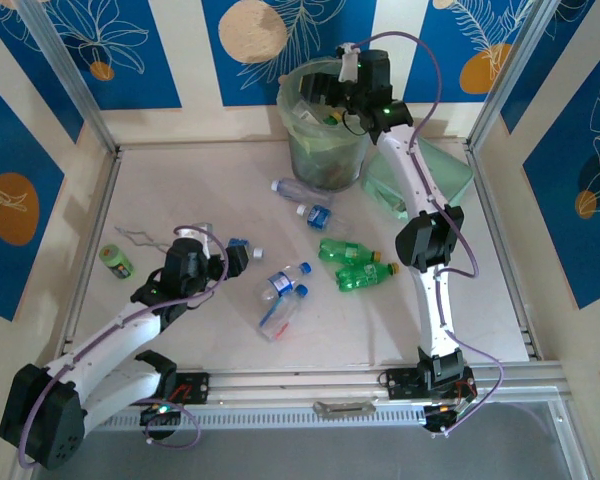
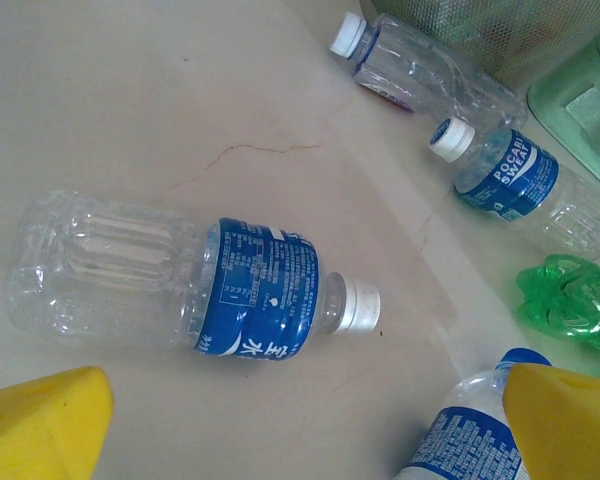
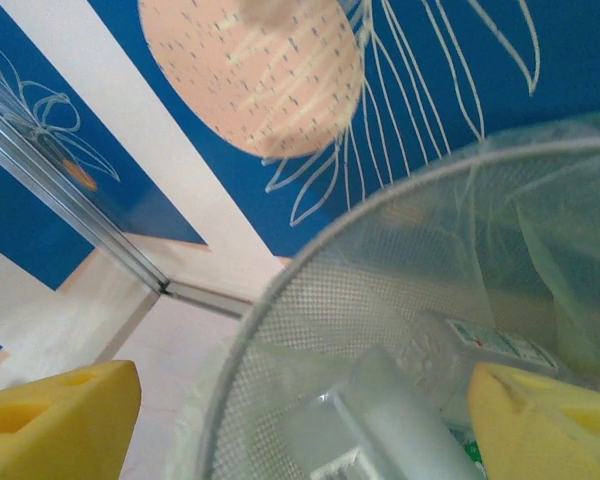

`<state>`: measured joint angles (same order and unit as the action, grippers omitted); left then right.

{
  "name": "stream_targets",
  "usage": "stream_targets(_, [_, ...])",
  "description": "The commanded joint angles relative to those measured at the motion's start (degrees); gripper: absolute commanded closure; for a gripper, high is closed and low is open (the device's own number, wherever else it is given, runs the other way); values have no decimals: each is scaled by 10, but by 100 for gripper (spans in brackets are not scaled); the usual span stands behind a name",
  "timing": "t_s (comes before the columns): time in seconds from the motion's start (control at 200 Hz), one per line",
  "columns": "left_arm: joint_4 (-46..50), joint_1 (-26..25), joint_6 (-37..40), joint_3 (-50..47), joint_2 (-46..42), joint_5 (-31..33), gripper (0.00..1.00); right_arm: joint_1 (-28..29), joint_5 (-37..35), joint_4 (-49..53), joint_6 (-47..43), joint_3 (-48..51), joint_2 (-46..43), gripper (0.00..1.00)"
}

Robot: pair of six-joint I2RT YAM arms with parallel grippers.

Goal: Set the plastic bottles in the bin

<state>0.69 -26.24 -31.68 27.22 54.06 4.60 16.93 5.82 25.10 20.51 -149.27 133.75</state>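
Yellow-tipped right pincer (image 3: 300,405) agape over the bin (image 3: 380,270)

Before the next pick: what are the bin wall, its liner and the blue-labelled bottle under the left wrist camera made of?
The bin wall looks like fine mesh, grey and matte, probably metal. A tiny grid pattern shows below a smooth rim. The liner is thin translucent pale green plastic film, creased and slightly glossy. The blue-labelled bottle is clear thin plastic, ribbed, shiny and see-through, so likely light and easy to dent.

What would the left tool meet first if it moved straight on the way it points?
Probably the clear plastic bottle with blue label and white cap, lying on its side just ahead; depth is unclear.
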Motion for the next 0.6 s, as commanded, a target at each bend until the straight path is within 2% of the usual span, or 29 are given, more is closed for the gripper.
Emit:
stream_targets(0.0, [7, 7, -9, -6, -7, 8, 0, 1, -8, 23, -19, -30, -15, 14])
stream_targets(0.145, [8, 7, -15, -5, -3, 12, 0, 1, -7, 35, -24, -12, -53, 13])
stream_targets(0.285, [26, 7, -34, -2, -3, 33, 0, 8, 0, 30, -29, 67, -116, 11])
stream_targets(0.385, [37, 7, -49, -1, -7, 48, 0, 16, 6, -3, -33, 159, -182, 10])
stream_targets(0.46, [45, 7, -62, 3, -5, 57, 0, 23, 7, -41, -30, 264, -243, 9])
stream_targets(0.59, [39, 7, -89, 5, 7, 58, 0, 33, 19, -121, -20, 440, -348, 2])
